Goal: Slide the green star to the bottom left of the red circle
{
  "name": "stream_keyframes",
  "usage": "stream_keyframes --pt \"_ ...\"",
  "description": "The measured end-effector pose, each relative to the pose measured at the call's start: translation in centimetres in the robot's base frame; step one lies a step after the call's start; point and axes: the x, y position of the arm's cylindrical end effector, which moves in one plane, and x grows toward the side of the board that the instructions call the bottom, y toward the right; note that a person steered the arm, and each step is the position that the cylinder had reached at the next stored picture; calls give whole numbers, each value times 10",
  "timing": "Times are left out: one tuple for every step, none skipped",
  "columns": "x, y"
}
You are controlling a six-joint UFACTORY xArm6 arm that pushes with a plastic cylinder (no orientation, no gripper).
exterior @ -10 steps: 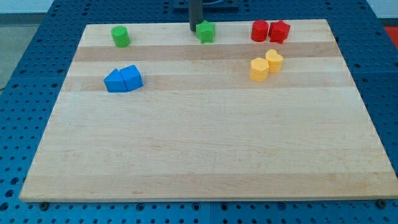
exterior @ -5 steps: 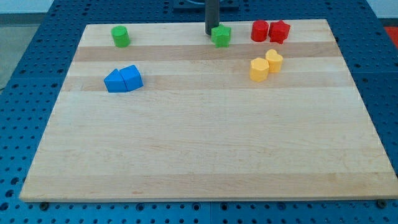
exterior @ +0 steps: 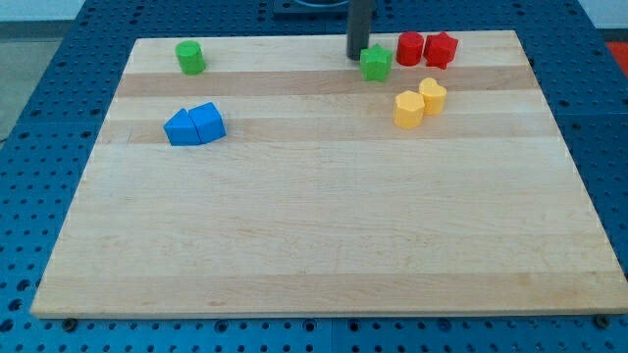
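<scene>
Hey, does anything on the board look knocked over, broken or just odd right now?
Nothing stands out. All blocks sit flat on the wooden board. My tip touches the green star from its upper left, just left of the red circle.

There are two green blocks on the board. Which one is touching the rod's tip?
The green star, beside the red circle; my tip sits at its upper left. The green cylinder stands alone, far left.

green star [exterior: 376, 65] flat on board, just lower-left of red circle [exterior: 409, 48]
</scene>
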Motion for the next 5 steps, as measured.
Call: stream_keyframes --pt "39 -42" --pt "90 -30" --pt "101 -6" --pt "94 37" --pt "78 25"
